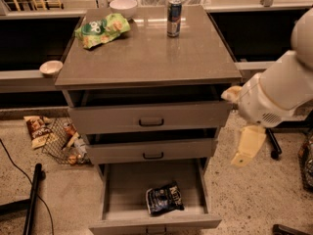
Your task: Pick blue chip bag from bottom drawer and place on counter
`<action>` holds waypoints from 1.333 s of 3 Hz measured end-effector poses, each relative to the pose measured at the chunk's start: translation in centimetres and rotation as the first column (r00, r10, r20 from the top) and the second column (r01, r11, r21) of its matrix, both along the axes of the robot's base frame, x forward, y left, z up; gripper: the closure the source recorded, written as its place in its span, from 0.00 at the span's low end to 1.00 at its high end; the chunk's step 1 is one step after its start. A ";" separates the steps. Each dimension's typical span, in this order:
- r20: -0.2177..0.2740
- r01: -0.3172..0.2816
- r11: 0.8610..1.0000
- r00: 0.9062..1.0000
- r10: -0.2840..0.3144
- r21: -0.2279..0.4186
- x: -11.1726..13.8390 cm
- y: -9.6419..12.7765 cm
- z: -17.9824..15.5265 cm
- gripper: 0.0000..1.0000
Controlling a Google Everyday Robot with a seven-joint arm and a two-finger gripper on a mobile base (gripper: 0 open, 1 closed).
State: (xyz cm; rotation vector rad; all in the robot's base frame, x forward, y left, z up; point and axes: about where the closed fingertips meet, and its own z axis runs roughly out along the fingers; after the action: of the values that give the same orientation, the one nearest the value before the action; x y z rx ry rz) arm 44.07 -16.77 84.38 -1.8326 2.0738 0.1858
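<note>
My pincer (248, 146) hangs right of the cabinet (146, 115), wide open | crumpled foil blue chip bag (164, 199) down-left of it, on the wood-grain floor of the open bottom drawer (126, 190) | glossy stone-look counter (146, 53) up-left.

A green snack bag (101, 30) lies up top on the left. A white bowl (123, 6) sits behind it, and a can (174, 17) stands to the right. A small bowl (51, 67) sits on the pale ledge (22, 77). On the floor (254, 199) lie a brown-and-white snack bag (36, 130) and a wire basket (66, 141). The gripper (247, 148) hangs right of the two upper drawers (151, 116).
</note>
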 end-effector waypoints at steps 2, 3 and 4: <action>-0.089 -0.033 0.985 0.995 0.049 0.168 1.9 5.0 -11.7 0.00; -0.089 -0.033 0.985 0.995 0.049 0.168 1.9 5.0 -11.7 0.00; -0.108 -0.038 0.983 0.993 0.058 0.179 2.5 4.8 -14.5 0.00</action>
State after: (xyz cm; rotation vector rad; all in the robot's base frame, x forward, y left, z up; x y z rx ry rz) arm 46.58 -11.95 69.86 -1.8018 2.0153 0.4808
